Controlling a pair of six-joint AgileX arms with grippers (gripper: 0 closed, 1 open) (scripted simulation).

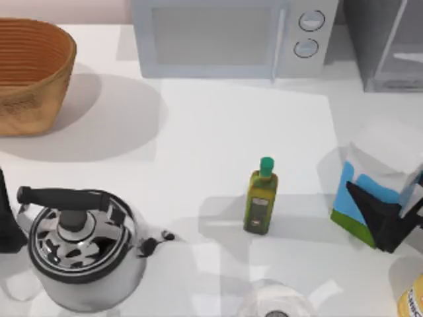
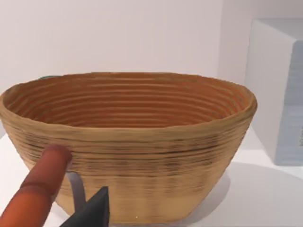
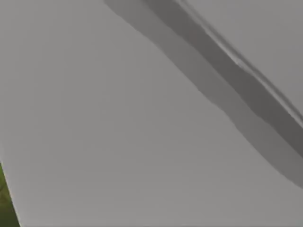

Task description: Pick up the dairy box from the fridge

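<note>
Held tilted in the right gripper over the white table's right side, the dairy box [image 1: 370, 191], a white carton with a folded top, a light-blue side and a green bottom band, is outside the fridge [image 1: 386, 39], the dark grey speckled appliance with a silver-framed pale door at the table's far right corner, and well apart from it. That placement suggests the carton is already out of the appliance and lifted. The right gripper [image 1: 390, 221], a black two-finger tool, reaches in from the table's right edge, its dark fingers [image 1: 370, 205] pressed against the carton's blue and green face; they look closed on the box, and the right wrist view, taken up by a flat pale surface with a sliver of green at one edge, fits a camera held right against the carton. The tilt of the box in the top view hints that it is borne by the gripper, not resting flat, though this is a judgement.

Nearby stand a small green-capped olive-oil bottle [image 1: 261, 205], a shiny steel kettle with a black handle [image 1: 79, 254], a woven brown basket [image 1: 30, 72] and a light-grey microwave with two round knobs [image 1: 231, 36].

The left gripper [image 2: 90, 210] waits parked at the table's left edge, facing the basket; whether its fingers are open cannot be told.
</note>
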